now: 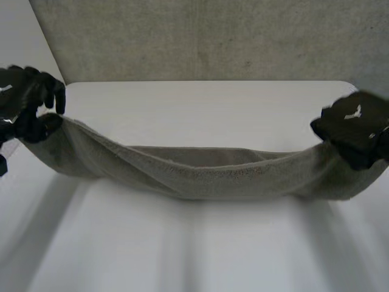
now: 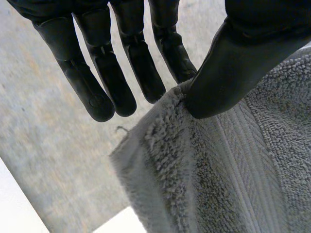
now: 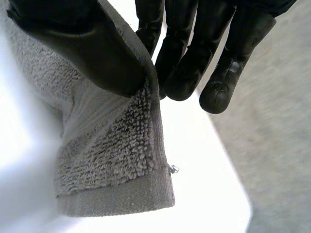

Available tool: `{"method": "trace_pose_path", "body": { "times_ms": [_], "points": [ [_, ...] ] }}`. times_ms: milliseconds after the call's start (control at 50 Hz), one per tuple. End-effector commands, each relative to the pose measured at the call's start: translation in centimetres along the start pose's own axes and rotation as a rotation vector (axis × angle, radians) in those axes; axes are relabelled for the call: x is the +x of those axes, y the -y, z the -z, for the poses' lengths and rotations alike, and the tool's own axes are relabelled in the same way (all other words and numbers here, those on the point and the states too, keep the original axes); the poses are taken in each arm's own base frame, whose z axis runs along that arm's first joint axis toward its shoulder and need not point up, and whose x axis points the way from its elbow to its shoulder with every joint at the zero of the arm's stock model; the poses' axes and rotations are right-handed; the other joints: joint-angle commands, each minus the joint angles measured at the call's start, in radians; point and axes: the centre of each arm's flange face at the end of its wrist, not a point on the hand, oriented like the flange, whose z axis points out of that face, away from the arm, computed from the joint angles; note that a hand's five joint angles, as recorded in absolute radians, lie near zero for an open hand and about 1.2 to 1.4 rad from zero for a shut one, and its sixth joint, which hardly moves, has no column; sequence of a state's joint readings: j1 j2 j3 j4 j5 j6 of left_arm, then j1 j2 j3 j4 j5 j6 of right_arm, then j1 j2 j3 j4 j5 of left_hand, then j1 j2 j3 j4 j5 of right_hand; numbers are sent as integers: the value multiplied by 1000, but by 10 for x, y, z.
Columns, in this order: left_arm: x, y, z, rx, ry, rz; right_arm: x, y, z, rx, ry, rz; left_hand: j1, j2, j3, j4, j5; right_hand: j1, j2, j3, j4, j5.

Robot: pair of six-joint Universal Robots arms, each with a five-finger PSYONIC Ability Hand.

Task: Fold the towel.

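Observation:
A grey towel point(image 1: 200, 173) hangs stretched between my two hands above the white table point(image 1: 206, 109), sagging in the middle. My left hand point(image 1: 27, 106) pinches its left end; in the left wrist view the thumb point(image 2: 228, 68) presses the towel's corner point(image 2: 194, 174) against a finger point(image 2: 170, 53). At the towel's other end my right hand point(image 1: 355, 128) holds on. In the right wrist view its thumb point(image 3: 92, 43) clamps the towel's corner point(image 3: 116, 160) against the fingers point(image 3: 189, 58).
Grey carpet floor point(image 1: 213, 36) lies beyond the table's far edge. The table's far right corner point(image 3: 238, 208) is beyond my right hand.

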State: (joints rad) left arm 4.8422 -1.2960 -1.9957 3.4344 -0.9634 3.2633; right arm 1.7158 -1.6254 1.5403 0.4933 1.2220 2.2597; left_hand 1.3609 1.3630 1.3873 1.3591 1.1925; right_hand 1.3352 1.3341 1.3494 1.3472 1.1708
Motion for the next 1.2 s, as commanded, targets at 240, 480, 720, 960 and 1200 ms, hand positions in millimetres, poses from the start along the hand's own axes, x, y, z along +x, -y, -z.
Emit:
{"method": "trace_pose_path", "body": {
  "times_ms": [240, 480, 720, 960, 1200],
  "points": [
    [0, -145, -94, -328, 37, -126, -21, -70, -145, -85, -3, -8, 35, 33, 9, 37, 29, 61, 62, 47, 49, 51],
    [9, -177, -142, -309, 76, -160, -31, -72, -210, -27, -114, 55, 35, 33, 9, 37, 29, 61, 62, 47, 49, 51],
    [7, -175, -149, -292, 105, -171, -30, -74, -228, -38, -158, 63, 35, 33, 9, 37, 29, -443, -442, -457, -455, -453],
    [-4, -143, -145, -248, 139, -154, -8, -50, -202, -5, -206, -16, -1186, -1188, -1212, -1184, -1192, -1161, -1160, -1175, -1173, -1171],
    [-16, -108, -112, -239, 180, -99, -15, -41, -129, -69, -154, -69, -1171, -1173, -1197, -1169, -1177, -1161, -1160, -1175, -1173, -1171]
  ]
}}
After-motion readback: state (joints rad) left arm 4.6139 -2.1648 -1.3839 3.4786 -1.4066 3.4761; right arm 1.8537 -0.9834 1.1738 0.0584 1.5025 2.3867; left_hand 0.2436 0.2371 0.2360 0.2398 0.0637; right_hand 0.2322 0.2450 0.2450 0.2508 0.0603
